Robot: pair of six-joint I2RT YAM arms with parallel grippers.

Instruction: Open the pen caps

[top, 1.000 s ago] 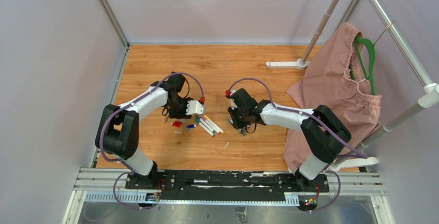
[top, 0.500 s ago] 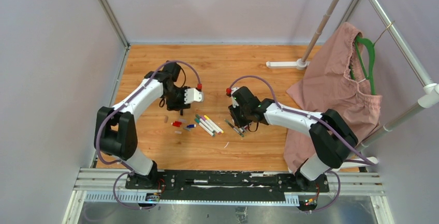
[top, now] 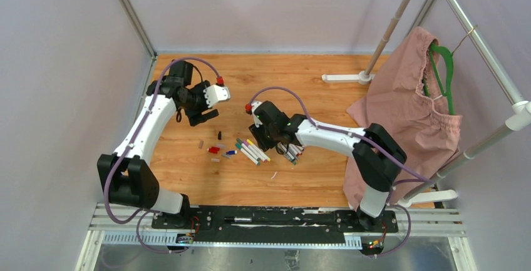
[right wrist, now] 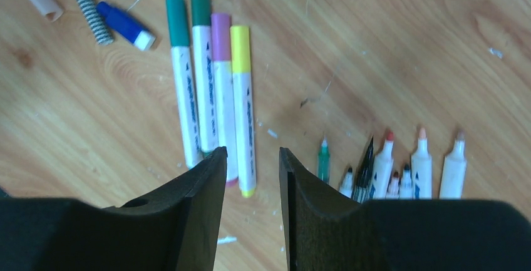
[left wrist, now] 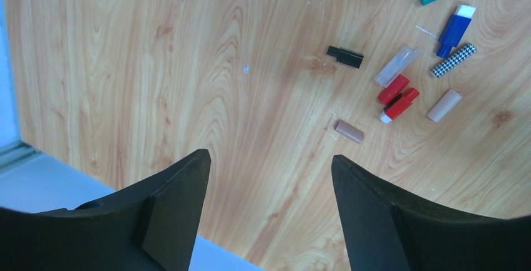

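Observation:
Four capped markers (right wrist: 216, 96) lie side by side with teal (right wrist: 177, 22), green (right wrist: 200, 0), pink (right wrist: 220, 36) and yellow pen caps (right wrist: 240, 49). My right gripper (right wrist: 252, 150) hovers just above their lower ends, narrowly open with nothing between its jaws. Several uncapped pens (right wrist: 388, 164) lie to its right. Loose pen caps rest on the wood: black (left wrist: 345, 57), two red (left wrist: 392, 89), blue (left wrist: 454, 29). My left gripper (left wrist: 269, 155) hangs wide open and empty, well to the left of them. From above, the left gripper (top: 203, 116) is back-left and the right gripper (top: 263, 143) is by the markers (top: 252, 151).
A pink cloth (top: 401, 108) on a green hanger drapes from the metal rack at the right. The rack's white foot (top: 343, 77) lies at the back. A grey wall edge (left wrist: 19, 152) is close to the left gripper. More small caps, checkered (left wrist: 453, 60), beige (left wrist: 444, 106) and brown (left wrist: 349, 131), lie nearby.
The left arm swung back and left, its jaws opening wide; a black cap now lies on the wood. The right arm moved left from the uncapped pens to the capped markers, jaws widening.

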